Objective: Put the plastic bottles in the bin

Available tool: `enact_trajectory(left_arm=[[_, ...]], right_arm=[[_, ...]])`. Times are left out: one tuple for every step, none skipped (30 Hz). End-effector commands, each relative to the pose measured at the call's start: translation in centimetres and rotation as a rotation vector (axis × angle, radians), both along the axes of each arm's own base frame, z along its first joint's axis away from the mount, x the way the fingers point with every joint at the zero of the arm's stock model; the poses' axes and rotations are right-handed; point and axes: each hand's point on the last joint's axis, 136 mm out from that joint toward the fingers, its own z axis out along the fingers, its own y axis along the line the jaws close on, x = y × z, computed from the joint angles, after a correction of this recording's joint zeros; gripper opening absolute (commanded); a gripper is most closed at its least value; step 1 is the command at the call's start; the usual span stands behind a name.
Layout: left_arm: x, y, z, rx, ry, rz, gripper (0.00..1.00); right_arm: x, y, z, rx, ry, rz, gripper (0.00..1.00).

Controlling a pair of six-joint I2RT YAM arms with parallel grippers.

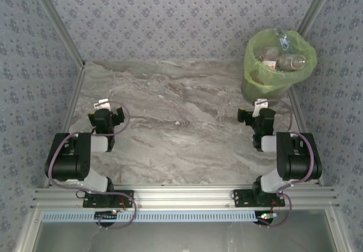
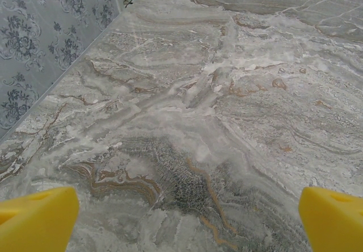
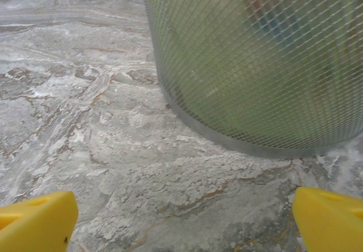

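Since the plastic bottles [image 1: 282, 62] lie piled inside the bin [image 1: 252, 86] at the far right corner of the table [image 1: 170, 127], the job looks done, and the main risk is upsetting it. The right gripper [image 3: 184, 221], fingers spread wide and holding nothing, sits just beside the bin's mesh wall; a forward nudge could tip it. The left gripper [image 2: 187, 218], likewise spread and empty, is well apart.

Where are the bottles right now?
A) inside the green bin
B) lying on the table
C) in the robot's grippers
A: the plastic bottles lie inside the bin, in its green bag; the left gripper and right gripper are open and hold nothing.
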Motion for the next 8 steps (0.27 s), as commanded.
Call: enact_trajectory(left_arm=[[0.36,0.04,0.9,0.001,-0.04,0.008,0.99],[0.4,0.05,0.91,0.0,-0.039,0.009,0.99],[0.41,0.01,0.86,-0.001,-0.038,0.006,0.99],[0.41,0.01,0.9,0.0,-0.038,0.006,0.99],[0.41,0.0,0.89,0.0,-0.038,0.006,0.99],[0.36,0.01,0.85,-0.001,-0.038,0.006,0.99],[0.41,-0.02,0.92,0.0,-0.04,0.005,0.99],[0.39,0.02,0.93,0.0,-0.041,0.006,0.99]], right_arm=[[0.48,0.58,0.41,0.003,-0.004,0.032,0.99],[0.47,0.59,0.35,0.003,-0.002,0.032,0.99],[0.51,0.56,0.44,0.003,-0.005,0.031,0.99],[0.5,0.54,0.4,0.003,-0.004,0.03,0.99],[0.49,0.59,0.39,0.003,-0.003,0.032,0.99],[0.48,0.58,0.4,0.004,-0.004,0.031,0.99],[0.51,0.64,0.44,0.003,-0.005,0.033,0.99],[0.5,0.62,0.43,0.004,-0.004,0.032,0.99]])
